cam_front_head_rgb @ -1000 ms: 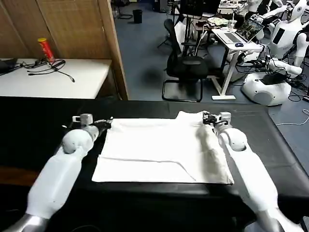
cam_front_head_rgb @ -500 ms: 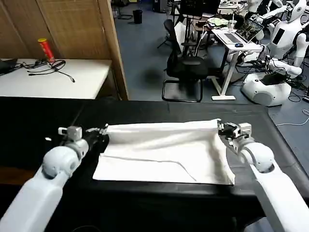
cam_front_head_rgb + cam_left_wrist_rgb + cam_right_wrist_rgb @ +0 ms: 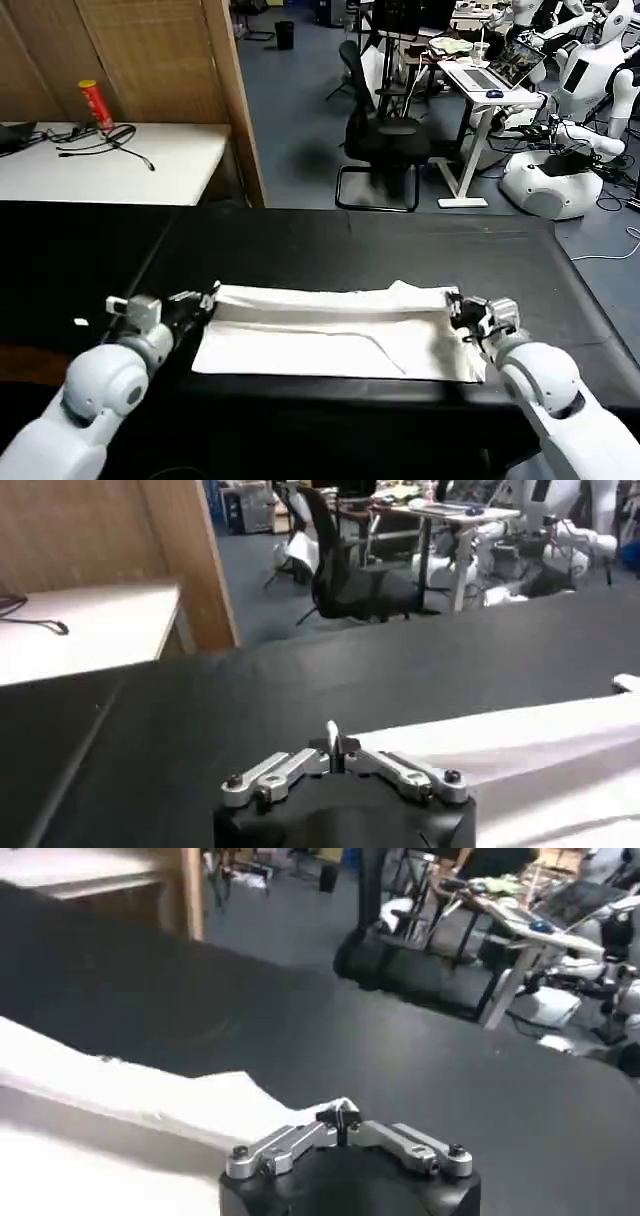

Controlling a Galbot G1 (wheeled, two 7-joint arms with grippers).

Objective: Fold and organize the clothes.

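The white T-shirt (image 3: 335, 335) lies folded near the front edge of the black tabletop (image 3: 340, 240), its far corners pinched by the left pincer (image 3: 205, 298) and right pincer (image 3: 455, 305)

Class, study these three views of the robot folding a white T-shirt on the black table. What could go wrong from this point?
1. The left gripper and right gripper each pinch only a far corner of the plain white cotton T-shirt; one corner could slip and skew the fold.
2. The carried edge bulges near the right gripper, so creases may get pressed in.
3. The shirt's near edge lies close to the black table's front, so further pulling might drag it off.
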